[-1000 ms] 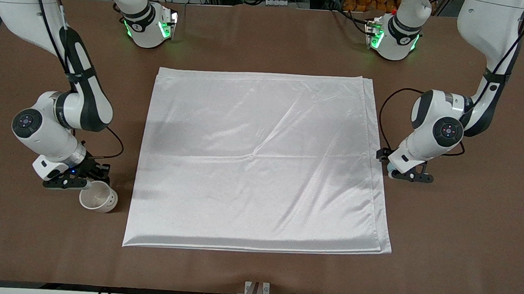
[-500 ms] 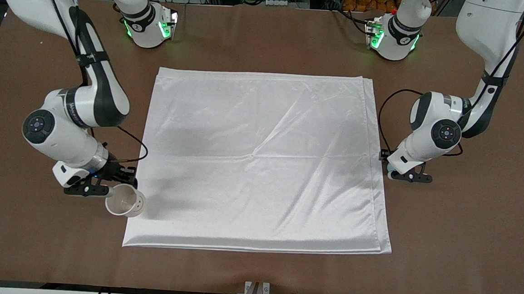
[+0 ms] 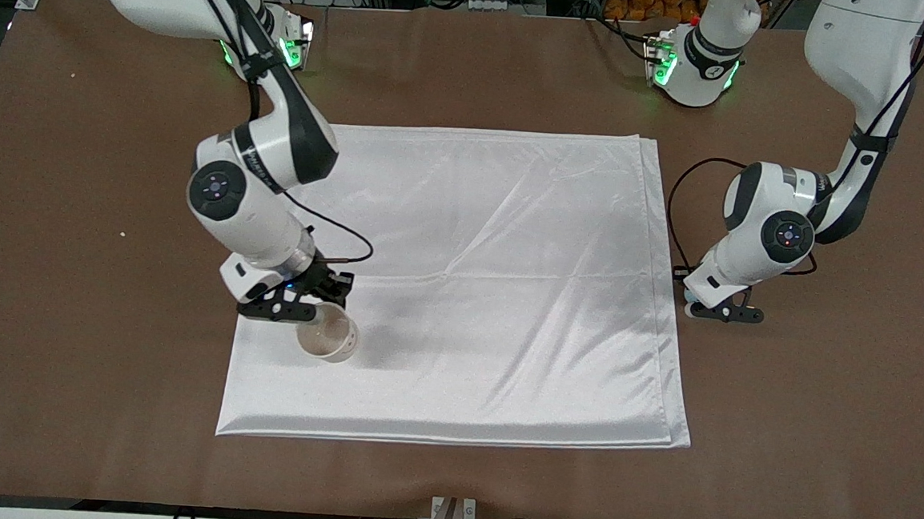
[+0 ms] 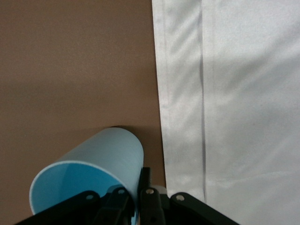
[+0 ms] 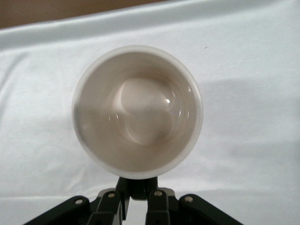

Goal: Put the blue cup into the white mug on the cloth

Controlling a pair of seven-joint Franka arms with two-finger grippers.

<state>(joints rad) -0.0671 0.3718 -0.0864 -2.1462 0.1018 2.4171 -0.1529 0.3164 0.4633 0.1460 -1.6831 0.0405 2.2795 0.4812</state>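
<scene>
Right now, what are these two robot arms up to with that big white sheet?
The right gripper holds the white mug by its handle, over the cloth near the right arm's end. The left gripper sits low beside the cloth's edge at the left arm's end, closed on the rim of the blue cup. The cup is not yet in the mug.

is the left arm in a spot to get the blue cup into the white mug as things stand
Probably not yet. The left gripper is shut on the blue cup low beside the cloth edge, while the right gripper holds the white mug over the cloth toward the right arm's end. Only the cloth lies between them.
</scene>
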